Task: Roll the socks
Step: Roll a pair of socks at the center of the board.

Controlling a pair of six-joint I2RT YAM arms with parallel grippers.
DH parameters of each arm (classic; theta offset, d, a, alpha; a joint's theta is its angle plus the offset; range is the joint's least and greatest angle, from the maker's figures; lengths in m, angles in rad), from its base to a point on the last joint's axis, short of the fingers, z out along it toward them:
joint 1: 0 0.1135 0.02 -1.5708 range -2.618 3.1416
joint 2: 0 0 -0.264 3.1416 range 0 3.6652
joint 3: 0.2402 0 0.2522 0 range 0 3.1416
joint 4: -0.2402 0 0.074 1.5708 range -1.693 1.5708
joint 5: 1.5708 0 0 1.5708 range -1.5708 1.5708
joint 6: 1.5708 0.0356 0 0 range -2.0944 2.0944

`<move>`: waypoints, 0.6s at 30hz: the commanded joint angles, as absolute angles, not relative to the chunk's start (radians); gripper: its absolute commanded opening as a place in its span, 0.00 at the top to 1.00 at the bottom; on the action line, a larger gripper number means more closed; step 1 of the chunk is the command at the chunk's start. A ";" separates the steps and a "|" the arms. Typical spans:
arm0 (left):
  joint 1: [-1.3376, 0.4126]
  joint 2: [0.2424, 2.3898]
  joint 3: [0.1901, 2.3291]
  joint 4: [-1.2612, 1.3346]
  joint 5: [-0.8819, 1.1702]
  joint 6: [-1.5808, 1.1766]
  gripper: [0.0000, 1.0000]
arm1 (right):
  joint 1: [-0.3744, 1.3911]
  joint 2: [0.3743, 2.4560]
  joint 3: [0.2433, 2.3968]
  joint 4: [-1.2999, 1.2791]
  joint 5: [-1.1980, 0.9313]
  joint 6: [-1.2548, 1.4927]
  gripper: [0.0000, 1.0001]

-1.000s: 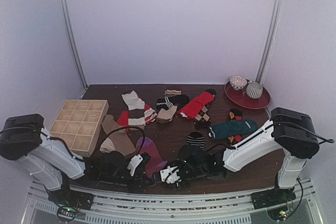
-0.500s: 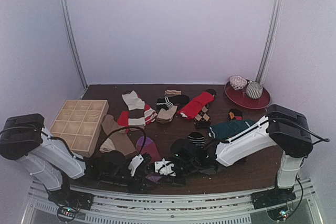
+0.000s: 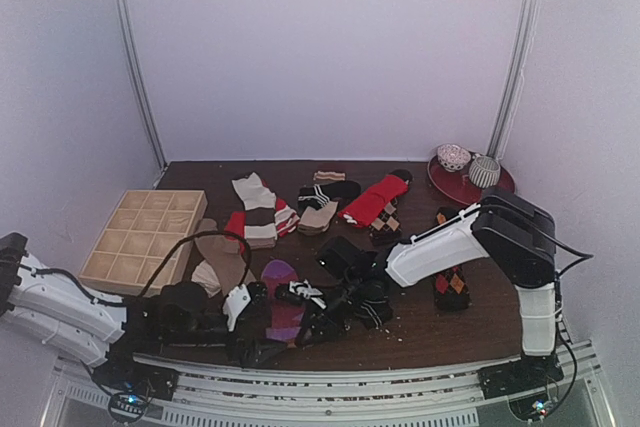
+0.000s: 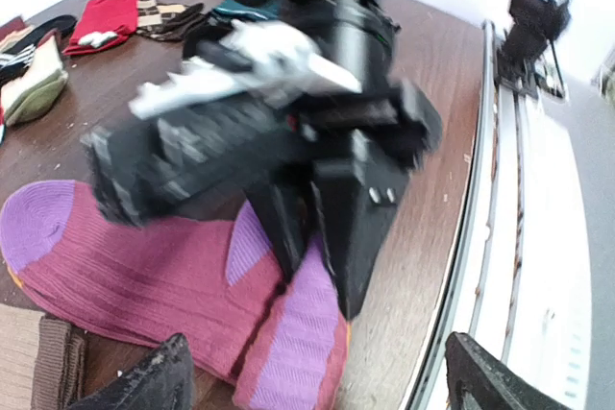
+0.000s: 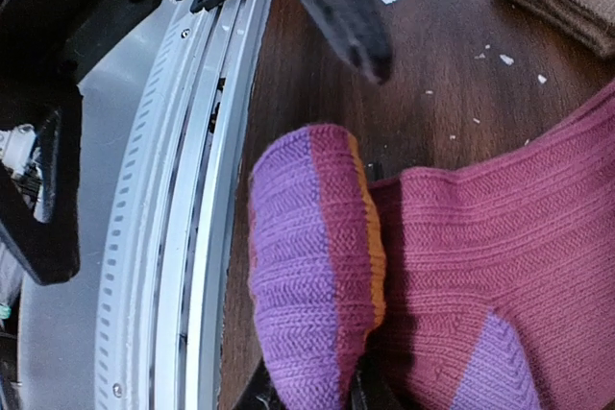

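Observation:
A magenta-purple sock [image 3: 280,319] with an orange edge lies flat near the table's front edge. My right gripper [image 3: 300,303] reaches over it from the right and is shut on its purple end [image 5: 303,276], which bulges up folded between the dark fingertips [image 5: 370,393]. The left wrist view shows that same pinch on the sock [image 4: 144,266]. My left gripper [image 4: 317,386] stands wide open just left of it, with nothing between its fingers. Further back lie more socks: red [image 3: 375,199], tan [image 3: 222,257], black-and-white striped [image 3: 328,190], argyle [image 3: 450,282] and cream-striped [image 3: 258,209].
A wooden box of small compartments [image 3: 140,237] stands at the left. A red plate [image 3: 497,194] with two bowls sits at the back right. A metal rail [image 3: 320,377] runs along the near table edge, close to both grippers.
My left gripper has opened, let go of the magenta-purple sock and drawn back to the left. My right arm has swung left and shut on the sock's purple end.

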State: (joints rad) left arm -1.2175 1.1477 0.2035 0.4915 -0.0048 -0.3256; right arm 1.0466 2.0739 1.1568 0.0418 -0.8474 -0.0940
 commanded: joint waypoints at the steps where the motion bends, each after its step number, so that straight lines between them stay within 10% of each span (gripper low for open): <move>1: -1.230 1.212 0.183 0.597 -0.027 -0.191 0.10 | 1.027 2.181 1.119 -0.238 -0.856 -0.012 0.84; 13: -1.230 1.436 0.254 0.744 -0.011 -0.159 0.17 | 1.019 2.201 1.117 -0.265 -0.821 -0.034 0.84; 18: -1.230 1.470 0.270 0.746 0.012 -0.145 0.49 | 1.015 2.206 1.114 -0.264 -0.814 -0.035 0.84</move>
State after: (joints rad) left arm -1.2259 1.4353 0.2382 0.6819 -0.0040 -0.1761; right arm 1.0142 2.1052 1.1812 -0.0345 -0.9611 -0.0402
